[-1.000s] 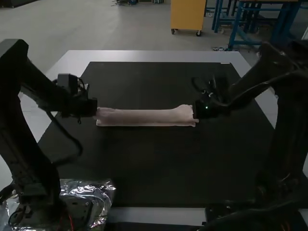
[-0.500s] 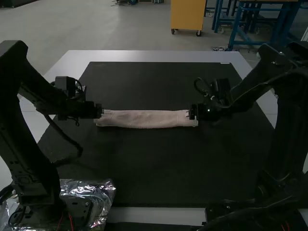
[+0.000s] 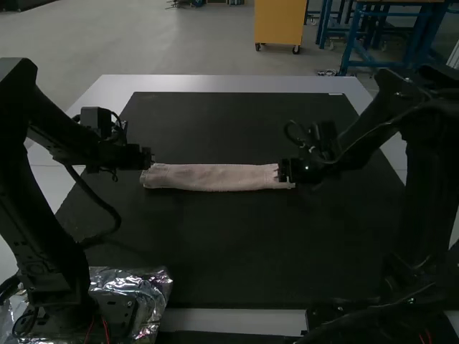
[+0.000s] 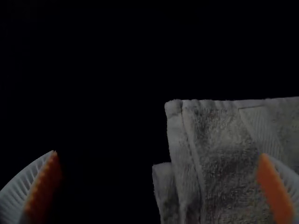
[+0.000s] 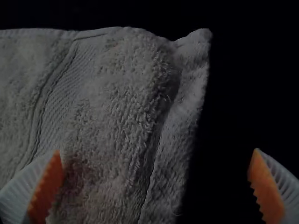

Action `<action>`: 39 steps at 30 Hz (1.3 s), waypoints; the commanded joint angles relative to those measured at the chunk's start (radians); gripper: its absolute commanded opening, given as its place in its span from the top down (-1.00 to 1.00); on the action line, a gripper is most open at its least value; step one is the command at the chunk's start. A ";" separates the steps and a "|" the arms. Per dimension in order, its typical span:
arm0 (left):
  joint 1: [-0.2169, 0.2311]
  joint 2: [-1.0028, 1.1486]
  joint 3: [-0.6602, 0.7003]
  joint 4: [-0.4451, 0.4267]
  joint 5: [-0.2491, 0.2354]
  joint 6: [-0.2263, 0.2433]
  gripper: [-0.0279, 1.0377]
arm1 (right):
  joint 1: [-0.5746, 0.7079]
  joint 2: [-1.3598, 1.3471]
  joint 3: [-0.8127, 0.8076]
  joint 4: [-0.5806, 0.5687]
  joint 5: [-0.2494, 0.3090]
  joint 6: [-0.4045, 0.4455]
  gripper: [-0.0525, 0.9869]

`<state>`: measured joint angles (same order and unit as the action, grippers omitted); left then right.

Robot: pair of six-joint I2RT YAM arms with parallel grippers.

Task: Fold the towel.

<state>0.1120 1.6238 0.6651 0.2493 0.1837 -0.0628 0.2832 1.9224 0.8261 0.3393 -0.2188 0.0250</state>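
Observation:
The pale pink towel [image 3: 215, 177] lies as a long narrow folded strip across the middle of the dark mat. My left gripper [image 3: 149, 159] is at the strip's left end, my right gripper [image 3: 282, 170] at its right end. In the left wrist view the left gripper [image 4: 159, 186] stands open, one finger over the towel [image 4: 224, 158] near its layered end. In the right wrist view the right gripper [image 5: 156, 186] is also open, with the end of the towel [image 5: 117, 112] between and under its wide-apart fingers.
A large dark mat [image 3: 237, 251] covers most of the pale table [image 3: 229, 84]. Crumpled silvery foil [image 3: 154, 287] lies by the left arm's base at the near left.
Both grippers have come off the towel's ends and opened. The left one has shifted slightly up in the high view. The towel's strip now looks smoother and flatter at its right end.

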 commanded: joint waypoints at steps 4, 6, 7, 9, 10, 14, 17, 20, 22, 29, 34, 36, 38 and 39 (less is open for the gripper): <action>0.006 -0.021 0.014 -0.005 -0.004 -0.009 -0.88 | 0.034 0.052 0.019 -0.002 -0.021 0.000 -0.21; 0.006 -0.021 0.014 -0.010 -0.004 -0.009 -0.88 | 0.028 0.053 0.002 -0.002 -0.083 0.003 0.73; 0.008 -0.021 0.013 -0.015 -0.004 -0.008 -0.88 | 0.025 0.052 -0.008 0.006 -0.091 0.003 0.95; 0.006 -0.021 0.014 -0.019 -0.004 -0.008 -0.88 | 0.022 0.050 -0.025 0.006 -0.096 0.006 0.95; 0.008 -0.021 0.013 -0.019 -0.004 -0.008 -0.88 | 0.020 0.046 -0.035 0.007 -0.093 0.006 0.95; 0.006 -0.021 0.016 -0.016 -0.004 -0.009 -0.88 | -0.021 -0.023 -0.059 0.003 -0.088 0.007 0.95; 0.005 -0.021 0.018 -0.013 -0.006 -0.009 -0.88 | -0.099 -0.115 -0.070 -0.002 -0.091 0.009 0.95; 0.003 -0.021 0.021 -0.008 -0.006 -0.009 -0.87 | -0.164 -0.200 -0.068 -0.033 -0.097 0.007 0.95; 0.003 -0.021 0.025 -0.005 -0.006 -0.009 -0.87 | -0.194 -0.243 -0.068 -0.065 -0.105 -0.004 0.95; -0.002 -0.028 0.027 -0.004 -0.007 -0.008 -0.87 | -0.165 -0.278 -0.064 -0.079 -0.134 0.004 0.95; -0.011 -0.042 0.019 -0.019 -0.007 -0.008 -0.87 | -0.045 -0.269 -0.050 -0.059 -0.123 0.056 0.95; -0.011 -0.051 0.018 -0.019 -0.007 -0.006 -0.87 | -0.001 -0.260 -0.041 -0.056 -0.120 0.072 0.95; -0.011 -0.059 0.014 -0.018 -0.013 -0.006 -0.87 | 0.037 -0.247 -0.030 -0.046 -0.116 0.089 0.95; -0.011 -0.064 0.014 -0.019 -0.023 -0.006 -0.87 | 0.056 -0.241 -0.027 -0.037 -0.116 0.099 0.95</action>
<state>0.1108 1.6039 0.6651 0.2276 0.1795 -0.0658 0.2985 1.6642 0.7620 0.2844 -0.3267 0.0792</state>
